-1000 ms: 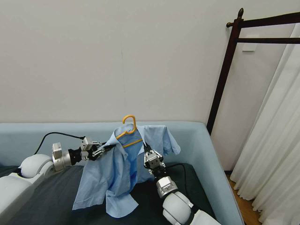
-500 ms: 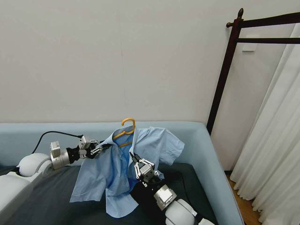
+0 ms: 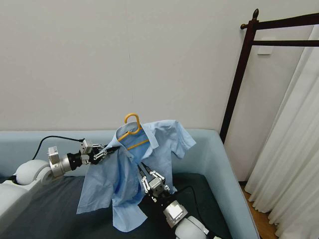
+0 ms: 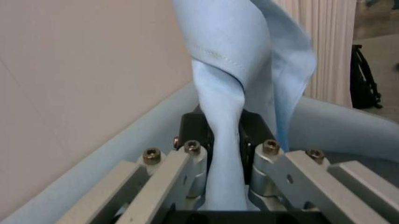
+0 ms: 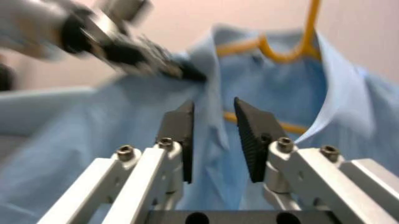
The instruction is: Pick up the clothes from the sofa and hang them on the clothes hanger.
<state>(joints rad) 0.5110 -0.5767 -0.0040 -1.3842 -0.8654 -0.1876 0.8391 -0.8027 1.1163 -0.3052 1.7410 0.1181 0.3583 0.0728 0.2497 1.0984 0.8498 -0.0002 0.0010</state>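
A light blue shirt (image 3: pixel 149 154) hangs on an orange hanger (image 3: pixel 131 121), held up above the sofa. My left gripper (image 3: pixel 110 149) reaches in from the left and is shut on the shirt's shoulder by the collar. The left wrist view shows the blue fabric (image 4: pixel 232 88) pinched between the left gripper's (image 4: pixel 225 156) fingers. Lower down, my right gripper (image 3: pixel 150 176) points up in front of the shirt's front, open and apart from it. Between its fingertips, the right gripper (image 5: pixel 215 140) frames the shirt (image 5: pixel 293 102) and a bit of the hanger (image 5: pixel 298 52); the left gripper (image 5: pixel 177 70) is off to the upper left.
A dark wooden clothes rack (image 3: pixel 238 79) stands to the right, beyond the sofa's arm. White curtains (image 3: pixel 294 154) hang at the far right. The light blue sofa back (image 3: pixel 45 139) runs along the wall, and its dark seat cushion (image 3: pixel 55 209) lies below the shirt.
The left gripper has lifted the shirt and hanger a little and drawn them left. The right gripper has moved back, away from the collar.
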